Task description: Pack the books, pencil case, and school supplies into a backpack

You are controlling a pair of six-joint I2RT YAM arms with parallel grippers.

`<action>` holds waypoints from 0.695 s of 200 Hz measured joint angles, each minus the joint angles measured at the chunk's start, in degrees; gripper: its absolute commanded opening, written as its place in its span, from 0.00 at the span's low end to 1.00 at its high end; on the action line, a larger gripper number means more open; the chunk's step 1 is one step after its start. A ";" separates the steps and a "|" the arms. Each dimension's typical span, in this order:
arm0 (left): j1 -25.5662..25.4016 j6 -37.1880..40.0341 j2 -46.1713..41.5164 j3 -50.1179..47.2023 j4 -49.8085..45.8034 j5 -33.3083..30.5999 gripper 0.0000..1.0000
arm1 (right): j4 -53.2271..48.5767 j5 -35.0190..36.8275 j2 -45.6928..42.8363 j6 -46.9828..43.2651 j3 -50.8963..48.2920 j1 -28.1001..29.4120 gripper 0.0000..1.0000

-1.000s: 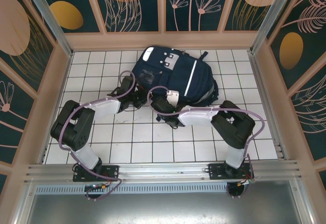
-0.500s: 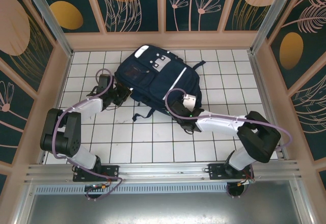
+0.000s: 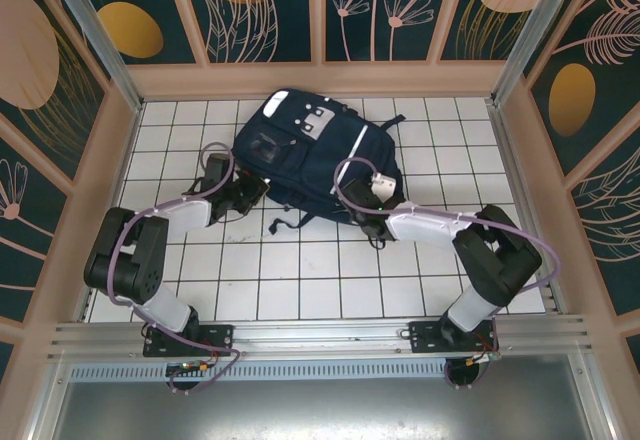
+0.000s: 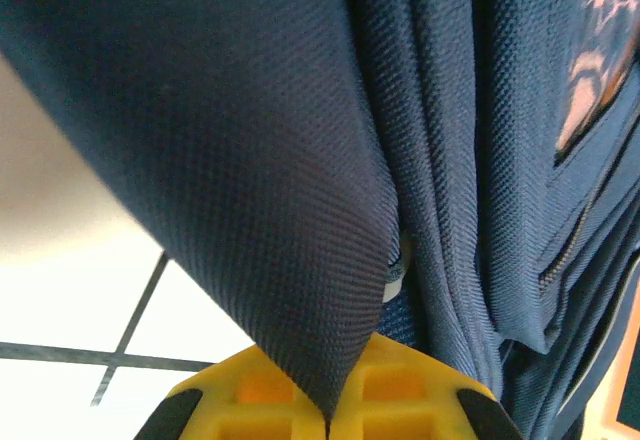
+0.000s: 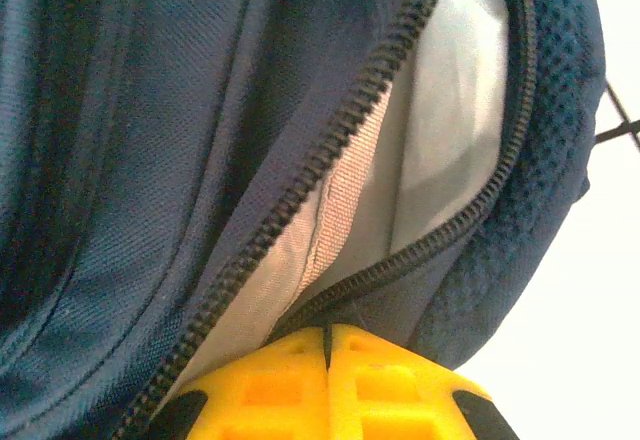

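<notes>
Backpack (image 3: 315, 150) lies flat on the far-centre tiles of the table (image 3: 300, 270), one arm on each side of it.

Handling, as I judge it: big, soft and floppy, the woven cloth sagging wherever it is unsupported, so I take it by seams and the zipper hem, not by flat panels. Left gripper (image 3: 252, 190) is clamped on a fold of navy fabric at the pack's left edge. Right gripper (image 3: 365, 222) is pressed together, apparently pinching the lip beside the open zipper (image 5: 330, 160), where the grey lining (image 5: 440, 130) shows.
</notes>
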 measured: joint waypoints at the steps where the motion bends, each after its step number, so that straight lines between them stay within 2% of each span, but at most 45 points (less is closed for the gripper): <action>1: -0.11 -0.02 0.09 0.00 0.11 -0.07 0.00 | 0.11 -0.09 0.09 -0.20 0.07 -0.33 0.00; 31: -3.72 -1.53 3.30 0.00 3.74 -1.16 0.00 | 0.98 -1.05 2.36 -4.81 2.16 -6.93 0.00; 63: -5.22 -2.36 7.48 0.00 8.00 -2.25 0.00 | 0.52 -1.44 2.69 -8.85 3.93 -8.83 0.22; 86: -5.22 -2.80 9.64 0.35 10.23 -3.17 0.00 | -0.24 -1.31 1.73 -9.68 4.50 -5.53 0.27; 111: -5.20 -2.99 11.19 1.18 12.24 -4.28 0.00 | -0.31 -2.25 1.77 -9.66 7.65 1.25 0.31; 139: -5.22 -2.99 12.11 1.60 13.60 -4.35 0.00 | 1.95 -5.99 5.97 -8.81 14.29 7.39 0.37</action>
